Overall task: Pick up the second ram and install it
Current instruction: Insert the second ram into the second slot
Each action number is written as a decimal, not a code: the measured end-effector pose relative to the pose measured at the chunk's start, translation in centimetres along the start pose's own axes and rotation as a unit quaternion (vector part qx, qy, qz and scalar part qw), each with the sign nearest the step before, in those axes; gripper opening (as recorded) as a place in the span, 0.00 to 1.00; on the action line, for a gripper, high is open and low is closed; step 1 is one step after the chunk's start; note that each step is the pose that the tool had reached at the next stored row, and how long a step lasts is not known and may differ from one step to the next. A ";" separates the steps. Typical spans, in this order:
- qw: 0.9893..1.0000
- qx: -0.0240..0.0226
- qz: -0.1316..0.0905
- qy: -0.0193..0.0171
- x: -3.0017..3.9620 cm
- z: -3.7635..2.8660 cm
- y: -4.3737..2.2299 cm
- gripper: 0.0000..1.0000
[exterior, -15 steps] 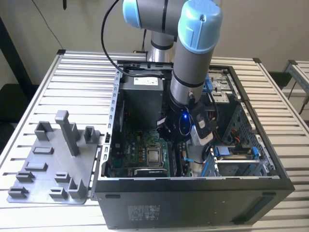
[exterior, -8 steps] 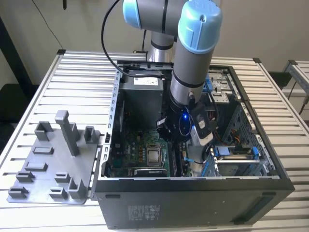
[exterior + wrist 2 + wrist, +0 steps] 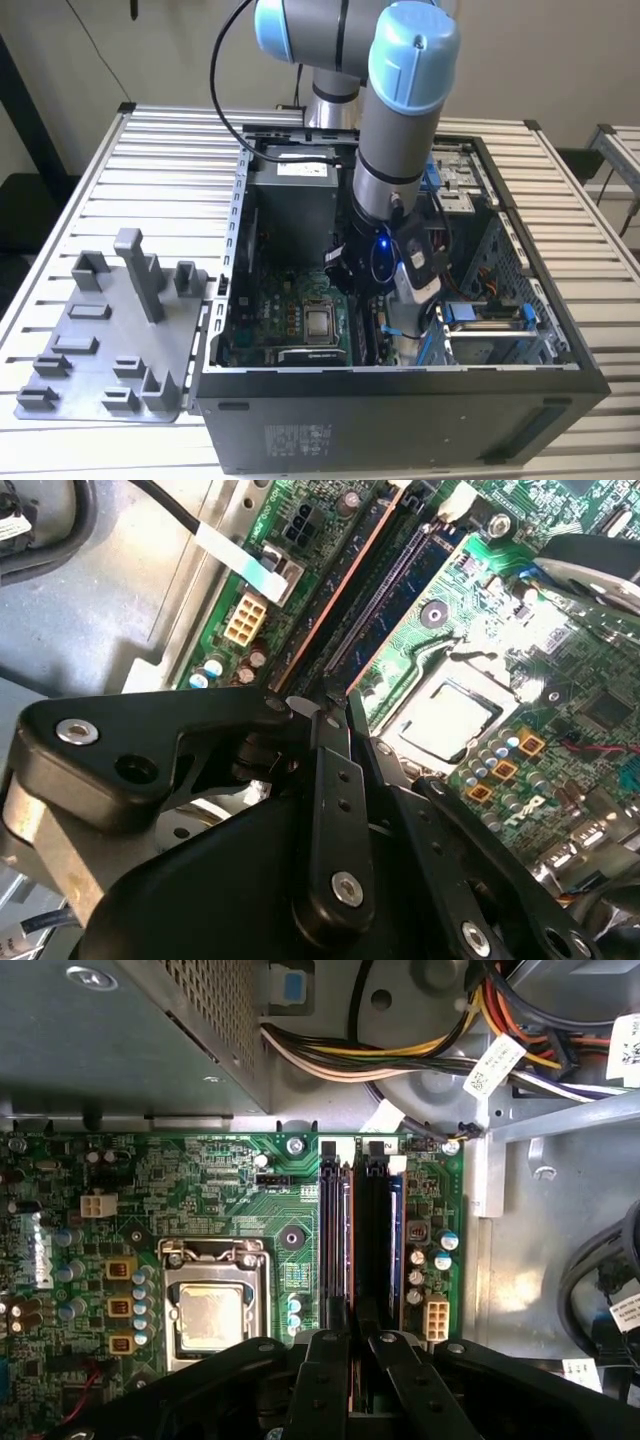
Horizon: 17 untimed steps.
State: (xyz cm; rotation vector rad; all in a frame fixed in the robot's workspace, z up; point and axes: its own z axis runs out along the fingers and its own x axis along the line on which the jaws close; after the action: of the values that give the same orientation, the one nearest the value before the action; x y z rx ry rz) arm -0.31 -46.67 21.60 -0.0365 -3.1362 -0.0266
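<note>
The arm is deep in the computer case (image 3: 240, 250) at the installing step, its gripper (image 3: 358, 1345) closed thin on the second ram (image 3: 372, 1250) standing in the slot straight beneath it, which I judge now needs a square, even push down.

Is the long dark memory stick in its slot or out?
In. The long dark memory stick stands in a motherboard slot, gripper over its end.

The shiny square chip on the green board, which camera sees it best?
The first wrist view: the processor chip faces the camera squarely, unobstructed. The second wrist view shows it tilted; the exterior view shows it small beside the arm.
</note>
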 end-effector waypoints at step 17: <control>1.000 -0.005 0.000 0.001 0.00 -0.83 0.04 0.14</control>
State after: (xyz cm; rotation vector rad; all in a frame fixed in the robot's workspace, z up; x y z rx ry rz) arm -0.30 -46.64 22.43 -0.0366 -3.1351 -0.0430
